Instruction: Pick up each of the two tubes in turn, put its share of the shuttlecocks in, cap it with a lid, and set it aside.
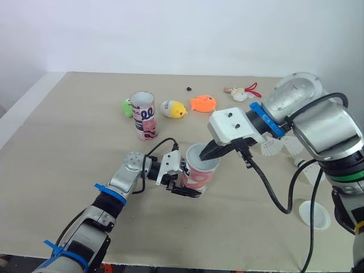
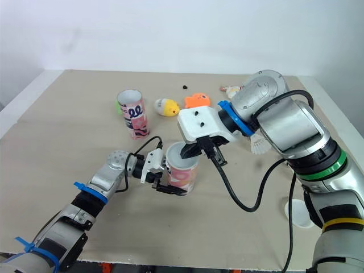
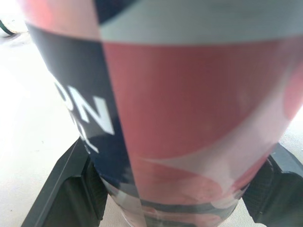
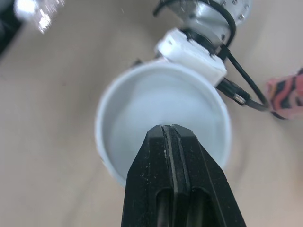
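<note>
My left gripper (image 1: pixel 185 183) is clamped on the tube (image 1: pixel 200 173), one finger on each side of its pink, navy and white wall low down, and the tube stands upright on the table (image 1: pixel 57 142). My right gripper (image 4: pixel 172 128) has its two fingers pressed flat together with nothing that I can see between them; its tip sits at the white lid on that same tube, pointing down at it, just across from my left gripper. To the right of my right gripper, near its wrist, lie white shuttlecocks (image 1: pixel 272 148), partly hidden by my arm. Further right of that gripper and nearer to me, a white lid (image 1: pixel 314 214) lies close to the table's near edge. Beyond my left gripper and a little to its left stands the second tube (image 1: pixel 144 115), upright and open, well apart from the first. Just past it lie a green toy (image 1: pixel 127 107), a yellow toy (image 1: pixel 173 108) and an orange toy (image 1: pixel 203 103).
</note>
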`<state>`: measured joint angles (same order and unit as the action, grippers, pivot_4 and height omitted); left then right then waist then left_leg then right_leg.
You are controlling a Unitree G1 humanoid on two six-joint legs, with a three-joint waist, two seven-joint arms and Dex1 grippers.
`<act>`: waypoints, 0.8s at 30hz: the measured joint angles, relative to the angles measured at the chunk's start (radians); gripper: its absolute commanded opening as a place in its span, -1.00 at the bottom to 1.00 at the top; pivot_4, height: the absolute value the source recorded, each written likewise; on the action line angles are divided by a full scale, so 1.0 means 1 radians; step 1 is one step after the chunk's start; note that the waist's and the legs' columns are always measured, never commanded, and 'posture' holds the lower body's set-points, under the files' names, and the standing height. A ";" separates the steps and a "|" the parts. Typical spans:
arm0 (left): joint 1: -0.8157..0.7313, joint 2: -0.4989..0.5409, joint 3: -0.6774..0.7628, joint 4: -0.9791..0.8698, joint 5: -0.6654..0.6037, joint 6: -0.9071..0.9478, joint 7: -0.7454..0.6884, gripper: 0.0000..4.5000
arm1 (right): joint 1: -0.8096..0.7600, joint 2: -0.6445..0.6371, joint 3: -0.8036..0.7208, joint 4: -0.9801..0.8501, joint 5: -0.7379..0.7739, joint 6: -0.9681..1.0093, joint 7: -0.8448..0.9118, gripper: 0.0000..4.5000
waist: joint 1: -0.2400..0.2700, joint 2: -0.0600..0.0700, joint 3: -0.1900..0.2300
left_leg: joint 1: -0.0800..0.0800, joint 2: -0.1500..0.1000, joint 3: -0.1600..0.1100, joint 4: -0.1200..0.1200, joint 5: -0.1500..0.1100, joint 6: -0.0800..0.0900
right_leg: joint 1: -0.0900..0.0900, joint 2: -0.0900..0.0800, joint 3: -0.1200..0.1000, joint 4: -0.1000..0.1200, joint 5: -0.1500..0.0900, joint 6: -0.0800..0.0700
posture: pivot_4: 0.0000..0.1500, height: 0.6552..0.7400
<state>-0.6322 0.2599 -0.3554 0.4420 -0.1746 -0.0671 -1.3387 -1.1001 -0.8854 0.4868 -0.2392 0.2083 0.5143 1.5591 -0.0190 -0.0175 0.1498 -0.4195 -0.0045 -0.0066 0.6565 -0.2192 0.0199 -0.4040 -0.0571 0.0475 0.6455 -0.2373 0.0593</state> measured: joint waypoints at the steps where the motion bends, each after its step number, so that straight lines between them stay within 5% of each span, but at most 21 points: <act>1: 0.000 0.000 0.000 0.000 0.001 0.000 0.001 0.44 | -0.001 -0.001 0.009 -0.001 -0.010 -0.019 0.002 -0.99 | 0.000 0.000 0.000 | 0.001 0.000 0.000 0.000 0.000 0.000 | 0.000 0.000 0.000 0.000 0.000 0.000 | 1.00 1.00; 15: 0.002 -0.001 -0.001 0.004 0.010 0.004 0.013 0.44 | 0.039 0.029 -0.043 -0.006 -0.016 0.059 0.003 -0.99 | -0.001 -0.004 -0.002 | 0.014 0.001 -0.002 -0.002 -0.001 -0.001 | 0.013 -0.006 -0.001 0.000 -0.005 -0.007 | 1.00 1.00; 24: -0.004 -0.021 0.002 0.002 -0.010 0.011 -0.002 0.44 | 0.153 -0.078 -0.432 -0.042 0.294 0.336 -0.054 -0.99 | 0.021 -0.003 0.001 | -0.003 0.000 -0.005 -0.002 -0.001 -0.001 | 0.002 -0.008 -0.005 -0.004 -0.003 -0.005 | 1.00 1.00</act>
<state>-0.6359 0.2393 -0.3534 0.4441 -0.1842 -0.0558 -1.3410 -0.9469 -0.9633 0.0553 -0.2814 0.5026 0.8508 1.5052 0.0019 -0.0201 0.1504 -0.4221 -0.0044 -0.0112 0.6544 -0.2201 0.0188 -0.4024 -0.0649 0.0427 0.6417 -0.2404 0.0548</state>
